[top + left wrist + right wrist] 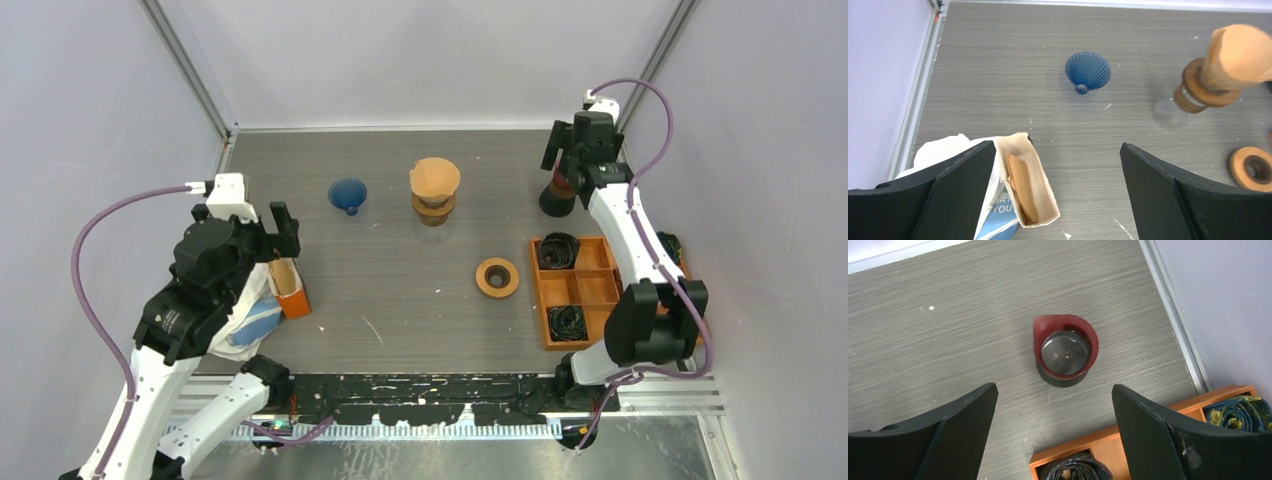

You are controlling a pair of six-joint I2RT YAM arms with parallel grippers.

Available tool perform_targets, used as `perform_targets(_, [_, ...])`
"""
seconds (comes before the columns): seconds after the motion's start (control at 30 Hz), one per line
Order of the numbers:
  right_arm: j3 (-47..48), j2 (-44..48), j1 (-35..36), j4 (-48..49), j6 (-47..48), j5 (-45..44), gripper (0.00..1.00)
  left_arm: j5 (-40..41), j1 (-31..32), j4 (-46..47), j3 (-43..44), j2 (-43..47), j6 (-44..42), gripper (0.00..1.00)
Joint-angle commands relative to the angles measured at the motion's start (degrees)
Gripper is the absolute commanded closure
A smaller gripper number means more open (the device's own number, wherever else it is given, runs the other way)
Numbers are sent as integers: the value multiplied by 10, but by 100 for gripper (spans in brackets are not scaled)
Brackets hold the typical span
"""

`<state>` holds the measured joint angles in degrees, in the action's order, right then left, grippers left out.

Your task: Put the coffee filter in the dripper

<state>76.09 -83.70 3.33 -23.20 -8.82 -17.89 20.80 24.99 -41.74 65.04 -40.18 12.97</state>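
The blue ribbed cone dripper [347, 194] [1088, 71] lies tipped on the table at the back, left of centre. An open paper packet [287, 287] [1035, 185] with brown coffee filters [1020, 187] inside lies at the left. My left gripper [262, 238] [1058, 195] hangs open well above the table, and the packet lies far below the fingers with nothing gripped. A tan filter-like cone [435, 177] [1243, 47] sits on a glass vessel with a wooden collar [1205, 87]. My right gripper [568, 160] [1054, 430] is open and empty at the back right.
A red-rimmed black cup [557, 197] [1066, 351] stands below the right gripper. An orange divided tray [590, 290] [1148, 435] holds rolled ties. A wooden ring [497, 277] [1254, 168] lies mid-table. Walls close in on the left, back and right.
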Motion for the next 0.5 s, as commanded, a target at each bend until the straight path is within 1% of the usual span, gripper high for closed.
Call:
perform_targets(0.0, [55,-44,-33,-12,-13,25,9,37,-3,46,-38,10,-27,1])
perform_targets(0.17, [84,-102,-71,-22,-21,43,11,58,-3,49,-66,19,-26,1])
perform_targets(0.27, [103,-142,-88,-23,-30,70,14,60,-3,53,-72,24,-26,1])
perform_targets(0.43, [140,-200,-104,-30,-35,87,22,67,-3,59,-78,27,-27,1])
perform_targets(0.47, [146,-210,-108,-33,-35,87,25,67,-3,59,-78,26,-26,1])
